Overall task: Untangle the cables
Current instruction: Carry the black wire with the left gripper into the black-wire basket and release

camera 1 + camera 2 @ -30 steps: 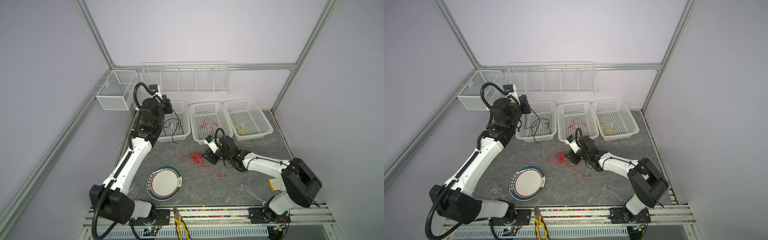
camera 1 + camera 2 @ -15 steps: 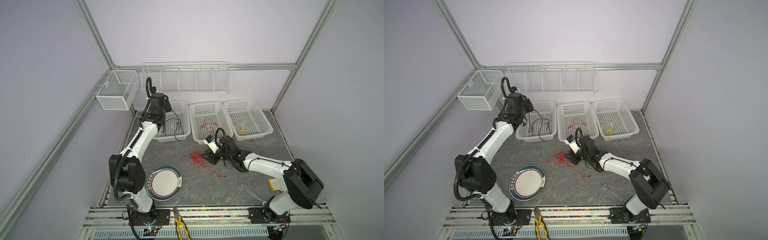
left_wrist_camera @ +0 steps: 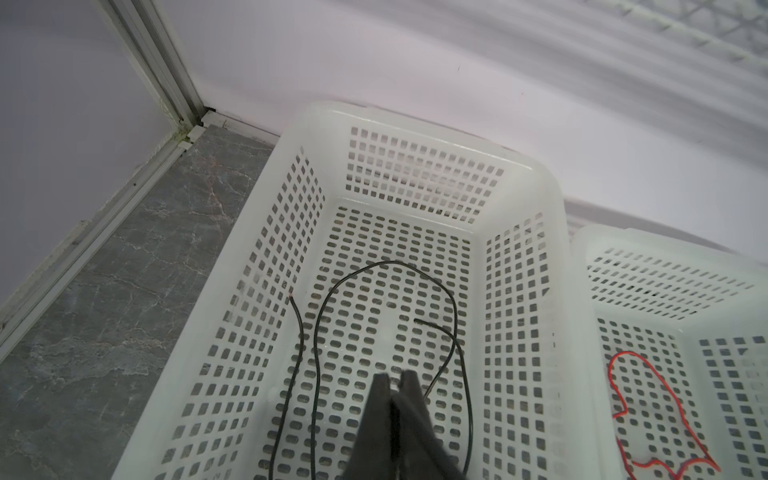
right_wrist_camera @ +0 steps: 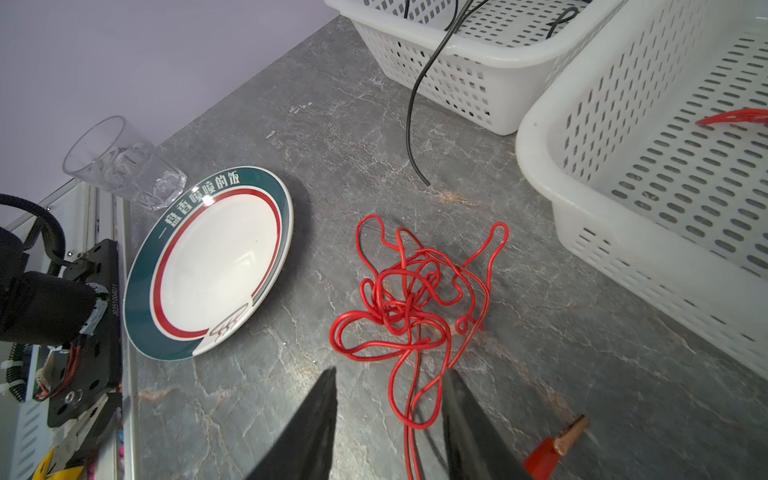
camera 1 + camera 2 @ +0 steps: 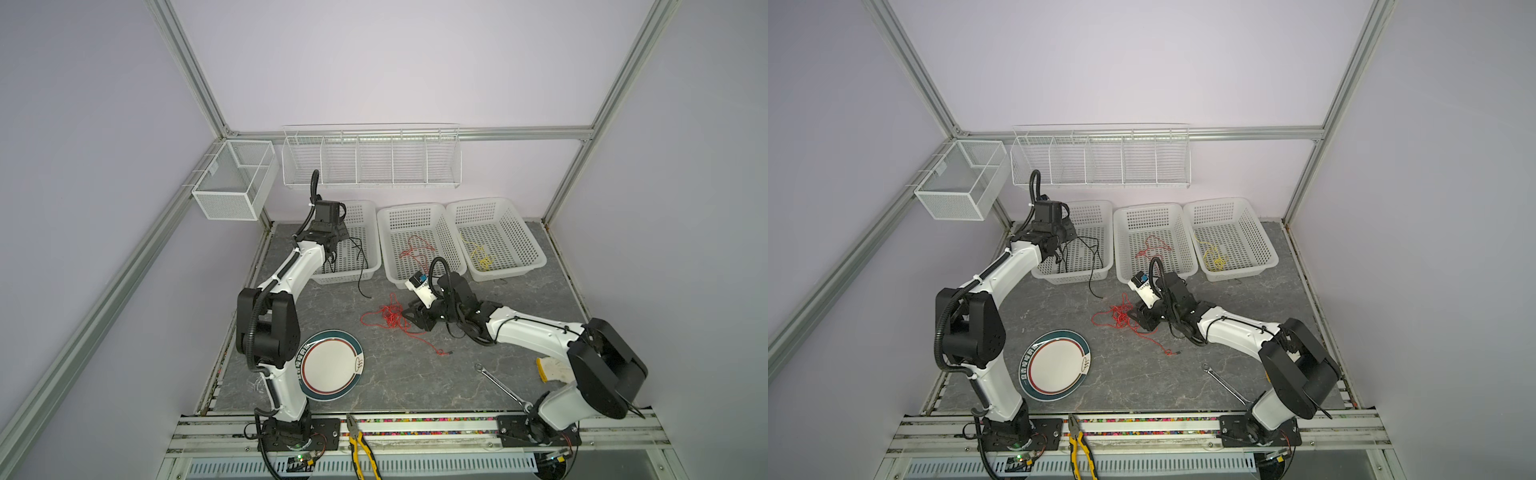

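Grey marbled bench (image 5: 415, 382), lilac walls (image 5: 374, 62). Red cable tangle (image 4: 407, 299) lies near plate (image 4: 274, 195), a strand running between parted right fingers (image 4: 320, 415). Left fingers (image 3: 380, 403) pressed shut over white basket (image 3: 415, 120) beyond plate, black cable (image 3: 316, 332) draped inside; grip unclear.

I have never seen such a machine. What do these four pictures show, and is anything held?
Two white robot arms stand at a grey table. Two pictures look down from one overhead camera head; two come from wrist cameras. White baskets hold black cables, a red cable and a yellow cable. A red tangle lies on the table, near a plate and a wrench. The left hand is shut over the black cables; whether it pinches one, I cannot tell. The right hand is open at the tangle, holding nothing.
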{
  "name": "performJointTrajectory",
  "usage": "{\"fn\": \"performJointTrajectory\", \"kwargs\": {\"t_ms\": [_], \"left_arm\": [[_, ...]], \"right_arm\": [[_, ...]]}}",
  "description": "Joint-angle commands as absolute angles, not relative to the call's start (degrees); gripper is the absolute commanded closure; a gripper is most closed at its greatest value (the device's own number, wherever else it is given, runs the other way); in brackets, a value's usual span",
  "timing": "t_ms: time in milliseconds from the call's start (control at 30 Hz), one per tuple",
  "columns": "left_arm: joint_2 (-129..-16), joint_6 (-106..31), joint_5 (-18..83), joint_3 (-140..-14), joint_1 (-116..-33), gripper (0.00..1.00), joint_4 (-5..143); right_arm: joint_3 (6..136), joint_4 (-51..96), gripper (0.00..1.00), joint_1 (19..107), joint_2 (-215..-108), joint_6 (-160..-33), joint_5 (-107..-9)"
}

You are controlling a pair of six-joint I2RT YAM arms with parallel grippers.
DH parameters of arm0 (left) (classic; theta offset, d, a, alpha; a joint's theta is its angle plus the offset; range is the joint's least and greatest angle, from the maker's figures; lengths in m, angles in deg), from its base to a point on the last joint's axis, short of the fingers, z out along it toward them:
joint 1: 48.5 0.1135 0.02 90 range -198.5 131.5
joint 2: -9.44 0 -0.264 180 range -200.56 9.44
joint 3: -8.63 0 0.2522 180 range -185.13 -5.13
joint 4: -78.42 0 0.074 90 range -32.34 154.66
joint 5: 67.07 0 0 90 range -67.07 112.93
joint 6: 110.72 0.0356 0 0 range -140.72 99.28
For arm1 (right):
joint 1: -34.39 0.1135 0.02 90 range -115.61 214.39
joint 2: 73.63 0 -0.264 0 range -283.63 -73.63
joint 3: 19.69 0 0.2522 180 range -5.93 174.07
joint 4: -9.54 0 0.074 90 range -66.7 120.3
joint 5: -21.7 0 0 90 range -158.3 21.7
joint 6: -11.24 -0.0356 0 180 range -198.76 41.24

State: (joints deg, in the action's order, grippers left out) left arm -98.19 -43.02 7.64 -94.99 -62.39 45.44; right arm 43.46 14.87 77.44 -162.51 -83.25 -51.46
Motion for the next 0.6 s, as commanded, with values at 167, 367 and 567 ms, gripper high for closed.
{"fn": "performJointTrajectory", "kwargs": {"t_ms": [167, 367, 567], "left_arm": [[-106.0, -44.6, 6.0, -106.6, -62.4, 1.0, 36.3], [-113.6, -46.3, 5.2, -115.7, -62.3, 0.88, 27.3], [-115.0, -46.1, 6.0, -116.9, -62.3, 0.54, 24.8]], "right_arm": [[42.9, 14.5, 0.56, 78.1, -162.0, -83.8, -50.7], [42.6, 14.2, 0.56, 78.5, -161.7, -84.1, -50.9], [42.5, 14.4, 0.56, 78.7, -161.7, -84.0, -50.9]]}}
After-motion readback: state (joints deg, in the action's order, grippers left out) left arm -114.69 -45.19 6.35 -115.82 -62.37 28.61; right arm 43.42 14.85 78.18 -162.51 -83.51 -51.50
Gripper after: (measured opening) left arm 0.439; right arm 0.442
